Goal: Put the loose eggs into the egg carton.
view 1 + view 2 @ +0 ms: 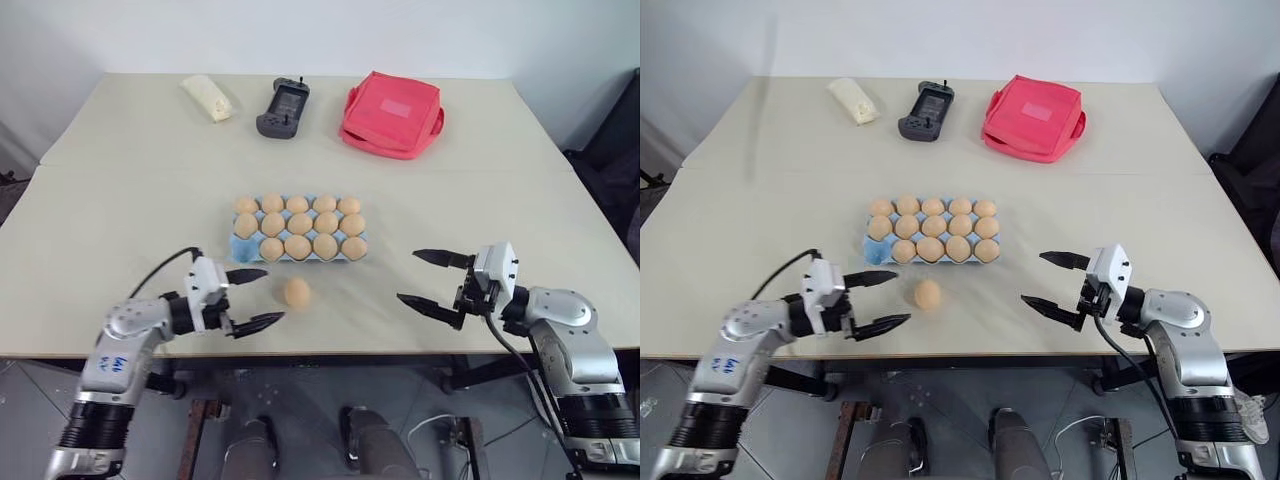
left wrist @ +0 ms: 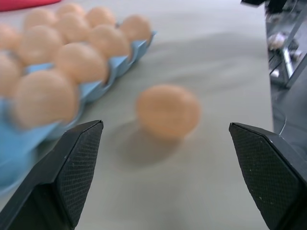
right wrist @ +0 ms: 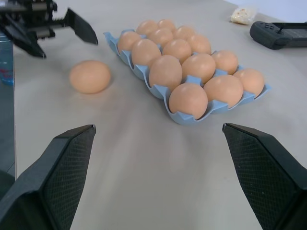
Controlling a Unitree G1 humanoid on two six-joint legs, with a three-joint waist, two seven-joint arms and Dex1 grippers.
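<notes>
One loose egg (image 1: 296, 291) lies on the table just in front of the egg carton (image 1: 240, 249), a light blue tray whose cups hold several tan eggs; its front left cup is bare. My left gripper (image 1: 257, 298) stands open a little to the left of the loose egg, fingers pointing at it, not touching. In the left wrist view the egg (image 2: 167, 111) sits between and beyond the two fingertips. My right gripper (image 1: 432, 282) is open with nothing in it, off to the right of the carton. The right wrist view shows the egg (image 3: 89, 76) and carton (image 3: 187, 120) beyond it.
At the far side of the table lie a red pouch (image 1: 391, 113), a dark game controller (image 1: 284, 107) and a pale wrapped packet (image 1: 207, 97). The table's front edge (image 1: 330, 350) runs just under both grippers.
</notes>
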